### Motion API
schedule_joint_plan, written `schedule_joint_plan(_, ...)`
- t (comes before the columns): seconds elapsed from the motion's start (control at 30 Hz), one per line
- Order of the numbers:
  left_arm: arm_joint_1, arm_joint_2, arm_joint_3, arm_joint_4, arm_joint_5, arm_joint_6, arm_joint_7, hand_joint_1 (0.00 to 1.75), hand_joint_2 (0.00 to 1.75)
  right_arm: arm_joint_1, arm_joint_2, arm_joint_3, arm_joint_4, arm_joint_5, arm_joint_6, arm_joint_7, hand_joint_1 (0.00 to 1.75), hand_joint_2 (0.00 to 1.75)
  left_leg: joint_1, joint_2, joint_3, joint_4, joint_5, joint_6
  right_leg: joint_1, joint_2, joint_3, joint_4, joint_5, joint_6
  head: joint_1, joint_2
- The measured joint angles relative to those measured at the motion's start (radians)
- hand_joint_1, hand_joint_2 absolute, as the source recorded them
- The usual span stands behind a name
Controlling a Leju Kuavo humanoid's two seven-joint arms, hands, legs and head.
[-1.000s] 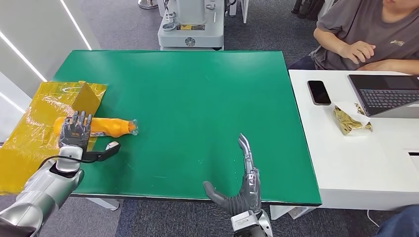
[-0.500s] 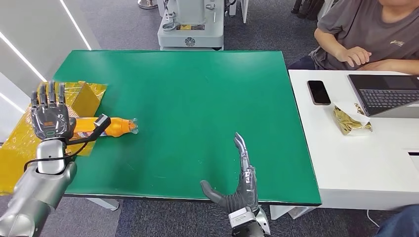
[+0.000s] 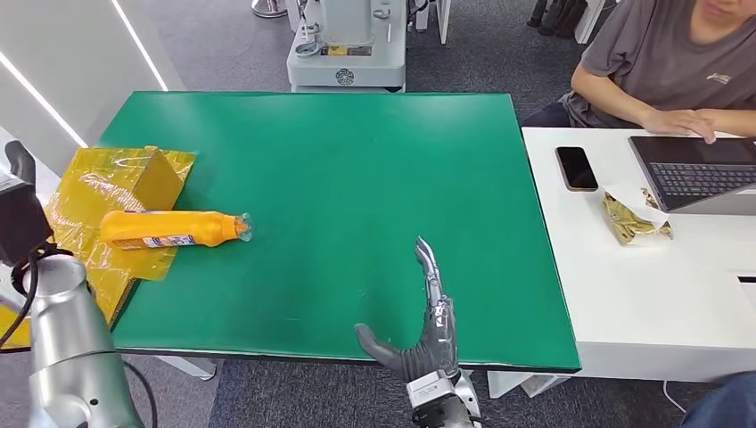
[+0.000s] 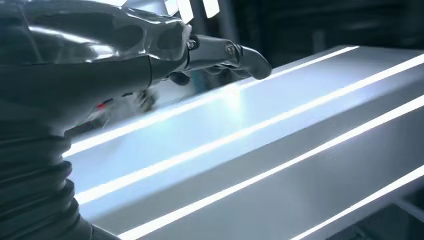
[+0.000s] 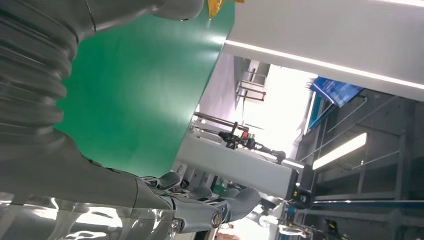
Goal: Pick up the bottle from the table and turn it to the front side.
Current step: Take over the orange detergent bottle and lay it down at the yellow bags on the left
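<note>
Bottle [image 3: 169, 229] flat on its side, long axis crosswise, cap rightward.

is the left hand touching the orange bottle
Apart. The head view shows the left hand raised off the table's left edge, with yellow wrap between it and the bottle.

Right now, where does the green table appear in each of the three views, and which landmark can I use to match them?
Head view: the green table fills the middle of the picture.
Left wrist view: not in it.
Right wrist view: it is the large slanted green surface; this picture is turned.
Shared landmark: the white wall with light strips, which stands along the table's left side.
</note>
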Motion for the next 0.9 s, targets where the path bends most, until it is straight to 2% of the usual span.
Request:
schedule_joint_plan(0.03, 0.005, -0.012, -0.032, 0.005, 0.097, -0.006, 0.004, 0.00, 1.75, -0.001, 0.003, 0.001, 0.002, 0.007, 0.000, 0.000, 0.00, 1.75, 0.000, 0.000, 0.000, 0.000, 0.000, 0.000, 0.000, 0.000, 0.000, 0.000, 0.000, 0.000, 0.000, 0.000)
schedule_joint_plan(0.1, 0.018, -0.022, -0.147, 0.025, 0.239, -0.025, 0.008, 0.00, 1.75, -0.002, 0.009, 0.000, 0.003, 0.020, 0.000, -0.001, 0.00, 1.75, 0.000, -0.001, 0.000, 0.000, 0.000, 0.000, 0.000, -0.001, 0.000, 0.000, 0.000, 0.000, 0.000, 0.000)
schedule_joint_plan(0.27, 0.068, -0.031, -0.449, 0.048, 0.394, -0.126, 0.009, 0.00, 1.75, -0.004, 0.021, -0.007, -0.001, 0.030, 0.000, -0.001, 0.00, 1.75, -0.001, 0.001, 0.000, 0.000, 0.000, 0.001, -0.001, 0.001, 0.001, 0.000, 0.000, 0.000, 0.000, 0.000)
schedule_joint_plan(0.4, 0.124, -0.060, -0.606, 0.048, 0.443, -0.164, 0.011, 0.00, 1.75, -0.013, 0.032, -0.011, -0.008, 0.039, 0.000, -0.001, 0.00, 1.75, -0.001, 0.001, -0.001, 0.001, 0.000, 0.001, -0.001, 0.001, 0.001, -0.001, 0.000, 0.000, 0.000, 0.000)
schedule_joint_plan(0.57, 0.187, -0.098, -0.688, 0.036, 0.452, -0.189, 0.039, 0.00, 1.75, -0.018, 0.044, -0.018, -0.021, 0.039, 0.000, -0.001, 0.00, 1.75, -0.001, 0.002, -0.001, 0.000, -0.001, 0.001, -0.001, 0.001, 0.000, -0.001, 0.000, 0.000, 0.000, 0.000)
schedule_joint_plan(0.77, 0.276, -0.128, -0.695, -0.060, 0.435, -0.284, 0.078, 0.00, 1.75, -0.020, 0.047, -0.034, -0.042, 0.040, -0.001, -0.001, 0.00, 1.75, 0.000, 0.001, 0.000, 0.000, -0.001, 0.001, 0.000, 0.001, 0.000, -0.001, 0.000, 0.000, 0.000, 0.000)
schedule_joint_plan(0.9, 0.337, -0.148, -0.695, -0.140, 0.481, -0.375, 0.081, 0.00, 1.75, -0.012, 0.047, -0.047, -0.059, 0.038, 0.000, -0.001, 0.00, 1.75, -0.001, 0.001, -0.001, 0.000, -0.001, 0.001, 0.000, 0.001, 0.000, -0.001, 0.000, 0.000, 0.000, 0.000)
